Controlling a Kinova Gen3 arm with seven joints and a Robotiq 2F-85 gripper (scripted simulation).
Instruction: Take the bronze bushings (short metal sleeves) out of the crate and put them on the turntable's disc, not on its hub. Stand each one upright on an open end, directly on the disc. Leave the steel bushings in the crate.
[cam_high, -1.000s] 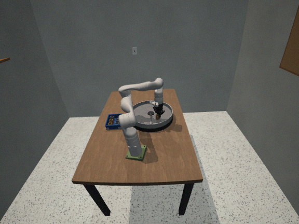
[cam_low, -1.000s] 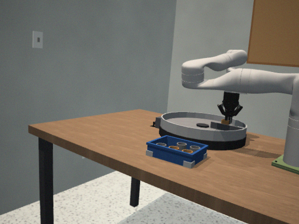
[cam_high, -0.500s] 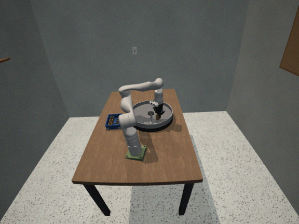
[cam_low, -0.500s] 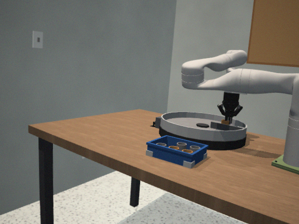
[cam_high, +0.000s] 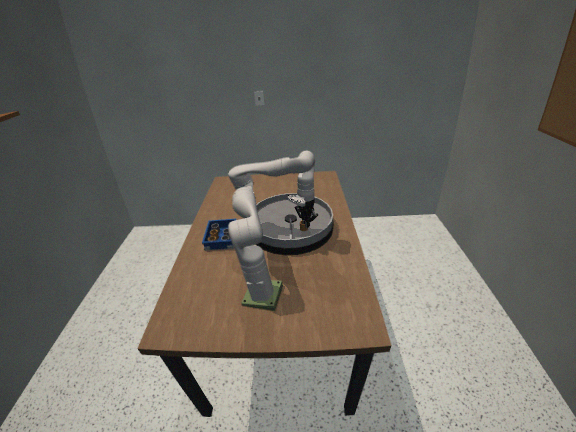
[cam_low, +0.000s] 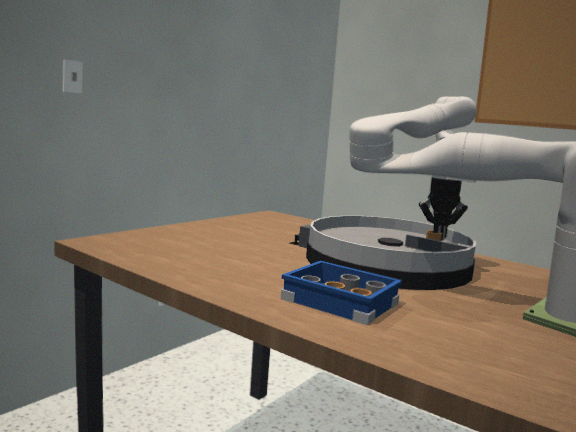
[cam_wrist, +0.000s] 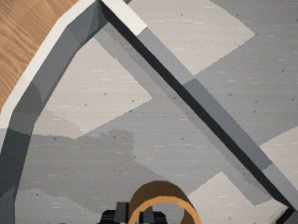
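Wooden worktop (cam_high: 220, 325) (cam_low: 200, 280) (cam_wrist: 20, 30) comes nearest you in the exterior view, its long edge slanting across the lower part. Just behind that edge you have the blue crate (cam_high: 215, 245) (cam_low: 320, 299), with grey blocks at its corners. On its nearer side you can see two bronze sleeves, one (cam_high: 214, 232) (cam_low: 335, 285) beside the other (cam_high: 212, 238) (cam_low: 360, 291). Three steel sleeves share the crate: one at the left (cam_low: 311, 279), one toward the back (cam_low: 350, 281) and one at the right (cam_low: 375, 285).

Beyond the crate stands the turntable, with its grey wall (cam_high: 300, 243) (cam_low: 380, 260) (cam_wrist: 25, 105) around a pale disc (cam_high: 272, 210) (cam_low: 350, 234) (cam_wrist: 100, 165). Your dark round hub (cam_high: 290, 218) (cam_low: 390, 242) is at the middle, and a straight divider (cam_high: 291, 229) (cam_low: 435, 245) (cam_wrist: 200, 112) runs from near it to the wall.

Past the divider, your hand (cam_high: 305, 222) (cam_low: 440, 231) (cam_wrist: 134, 214) points down, clenched on the side wall of a third bronze sleeve (cam_high: 303, 226) (cam_low: 433, 235) (cam_wrist: 160, 191). You have that sleeve upright over the disc, away from the hub; you cannot tell whether its lower end touches. Behind everything, a pale switch plate (cam_high: 259, 98) (cam_low: 72, 76) sits on the grey wall.

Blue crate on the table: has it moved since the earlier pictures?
No. The blue crate sits in the same spot on the table, judged against the table's edge in the outside view.
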